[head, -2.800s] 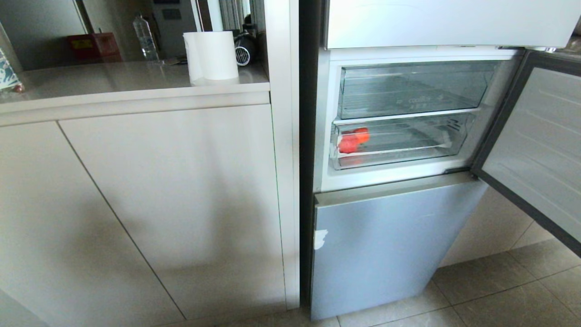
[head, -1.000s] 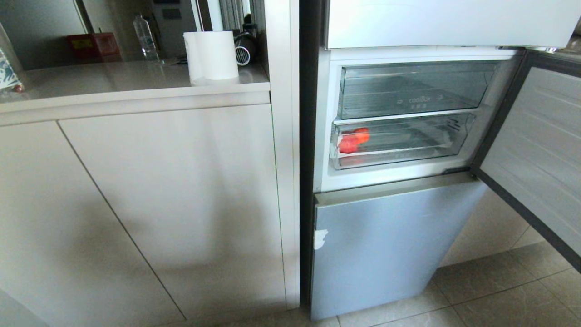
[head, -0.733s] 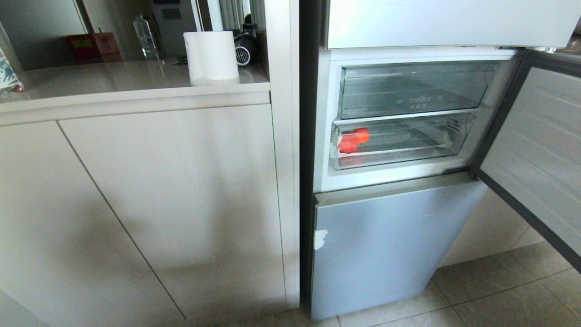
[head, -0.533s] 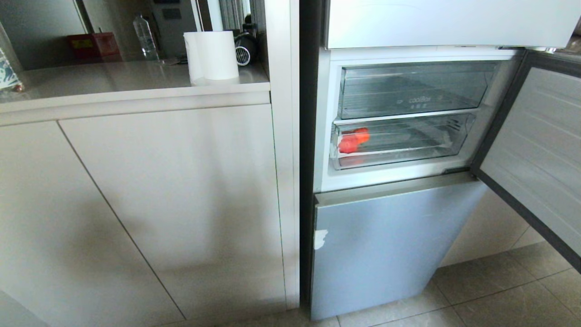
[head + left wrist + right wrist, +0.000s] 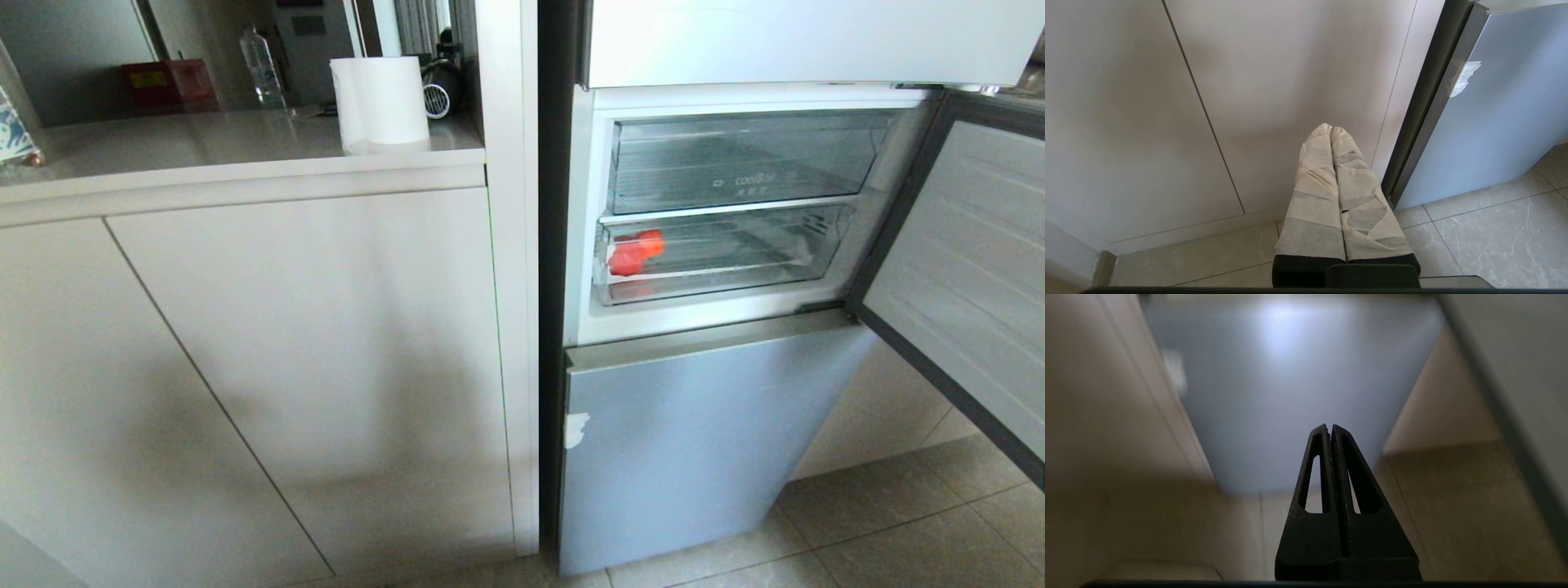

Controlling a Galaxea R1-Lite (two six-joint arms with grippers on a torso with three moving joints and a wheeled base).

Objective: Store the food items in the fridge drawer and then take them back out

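The left gripper [image 5: 1332,130] hung pressed together near the cabinet doors [image 5: 310,343]; the right gripper [image 5: 1329,428] was likewise pinched on nothing. The food items [image 5: 636,251] lay at the left end of the fridge drawer [image 5: 718,282], probably light, smooth and slippery, best pinched across their middles

Left gripper [image 5: 1332,130]: fingers wrapped in pale tape. Right gripper [image 5: 1329,427]: bare black, slotted triangular fingers.

Dim indoors — soft shadow across the cabinet doors [image 5: 286,351]; blurred, smeared right wrist view, pale glare on the lower fridge door [image 5: 1290,375].
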